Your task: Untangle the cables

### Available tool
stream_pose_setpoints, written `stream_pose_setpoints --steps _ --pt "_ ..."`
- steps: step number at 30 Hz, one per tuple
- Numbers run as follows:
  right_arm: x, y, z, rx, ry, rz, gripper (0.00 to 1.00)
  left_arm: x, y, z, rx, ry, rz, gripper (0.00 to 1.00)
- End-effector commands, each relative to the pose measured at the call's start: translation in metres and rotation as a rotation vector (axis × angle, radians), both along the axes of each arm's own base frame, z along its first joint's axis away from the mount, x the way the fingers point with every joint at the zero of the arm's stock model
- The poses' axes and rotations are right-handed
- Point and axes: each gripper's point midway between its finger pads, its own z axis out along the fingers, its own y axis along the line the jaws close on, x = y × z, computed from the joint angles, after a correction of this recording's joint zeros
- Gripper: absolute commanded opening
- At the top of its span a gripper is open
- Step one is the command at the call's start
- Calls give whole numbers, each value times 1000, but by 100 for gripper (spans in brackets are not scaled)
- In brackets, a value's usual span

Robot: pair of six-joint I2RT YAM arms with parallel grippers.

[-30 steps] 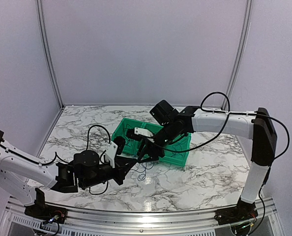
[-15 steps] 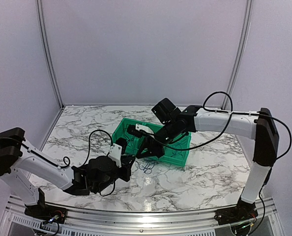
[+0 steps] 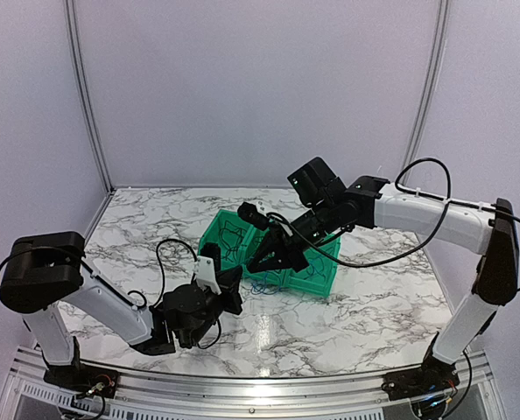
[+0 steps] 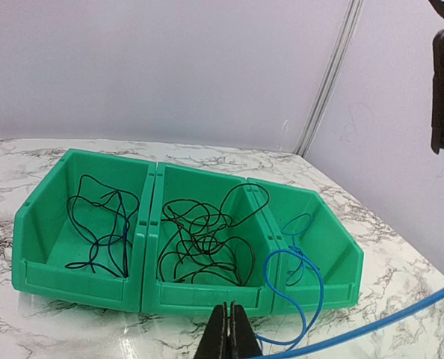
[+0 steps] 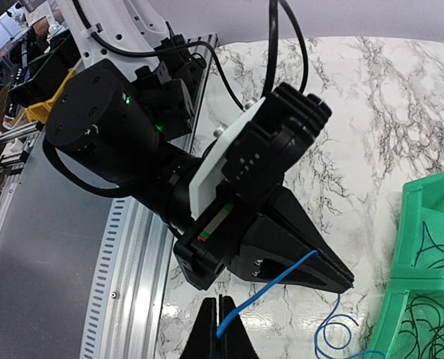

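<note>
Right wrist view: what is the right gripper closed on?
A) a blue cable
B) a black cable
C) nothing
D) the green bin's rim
A: the right gripper has its fingers shut, with the blue cable pinched between them at the tips.

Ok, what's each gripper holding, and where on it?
The left gripper and right gripper both pinch the blue cable, on its stretch outside the green bin.
</note>
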Motion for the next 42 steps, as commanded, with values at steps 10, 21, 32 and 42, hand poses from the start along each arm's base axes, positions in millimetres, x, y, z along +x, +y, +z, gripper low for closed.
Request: stream_pose_setpoints --steps 10,21,32,42 --pt "-40 -39 135 275 -48 176 0 23 44 -44 -40 83 156 0" --pt "-61 -57 161 324 -90 217 0 32 49 -57 -31 102 181 3" --pt "-74 -70 201 365 -171 240 0 34 53 -60 -20 115 190 15" --pt "-61 -97 238 413 -313 139 0 31 73 -63 -15 124 229 16"
